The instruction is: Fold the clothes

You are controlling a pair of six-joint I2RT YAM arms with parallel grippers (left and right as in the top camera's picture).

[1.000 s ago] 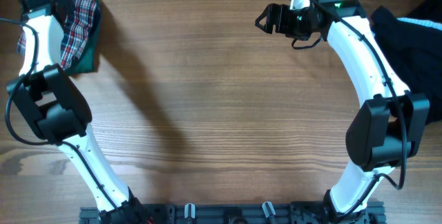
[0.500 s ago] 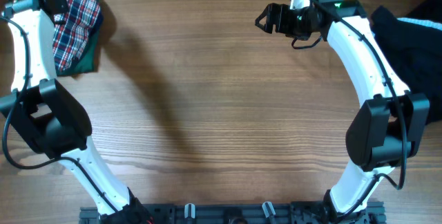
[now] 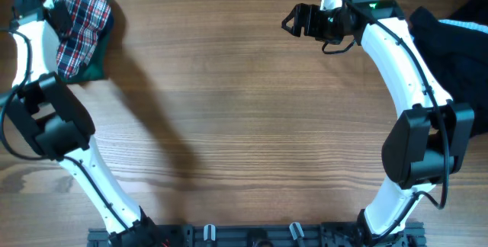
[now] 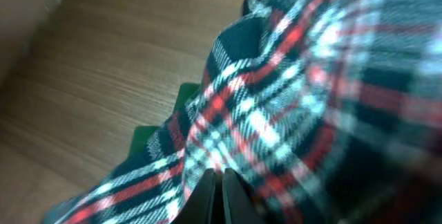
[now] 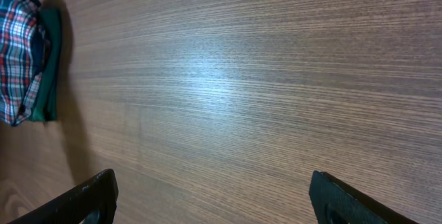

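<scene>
Here, up front, bare wooden table. Further back, right gripper spread wide, holding nothing. Far left corner: left gripper pinched shut on plaid dress, heaped over dark-green cloth. Far right, black cloth.

dress on folded garment | far left; third garment | far right
</scene>
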